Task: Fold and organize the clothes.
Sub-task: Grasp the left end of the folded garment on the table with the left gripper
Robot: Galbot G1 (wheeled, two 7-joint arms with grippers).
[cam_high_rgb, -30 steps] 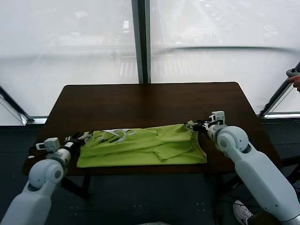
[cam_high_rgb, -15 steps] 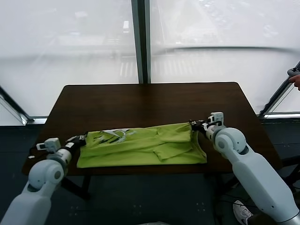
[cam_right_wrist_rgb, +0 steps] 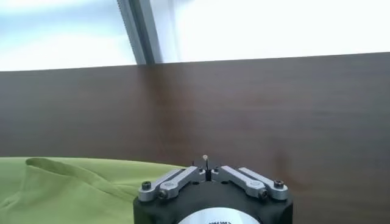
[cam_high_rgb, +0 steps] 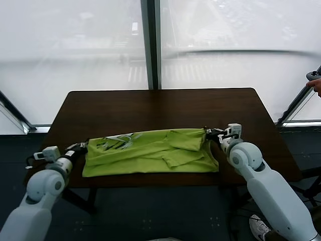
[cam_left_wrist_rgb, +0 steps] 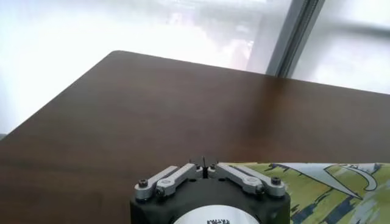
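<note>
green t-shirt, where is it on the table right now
In the head view the green T-shirt lies partly folded along the near edge of the dark table, between the left gripper and the right gripper.

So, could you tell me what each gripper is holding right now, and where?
Both are holding the T-shirt: the left gripper and right gripper sit at opposite ends of the T-shirt, their fingertips closed on it.

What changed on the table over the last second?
The T-shirt has been drawn a little toward the far side of the table, its far edge lifted, by the left gripper and right gripper at its two ends. Its near edge stayed put.
</note>
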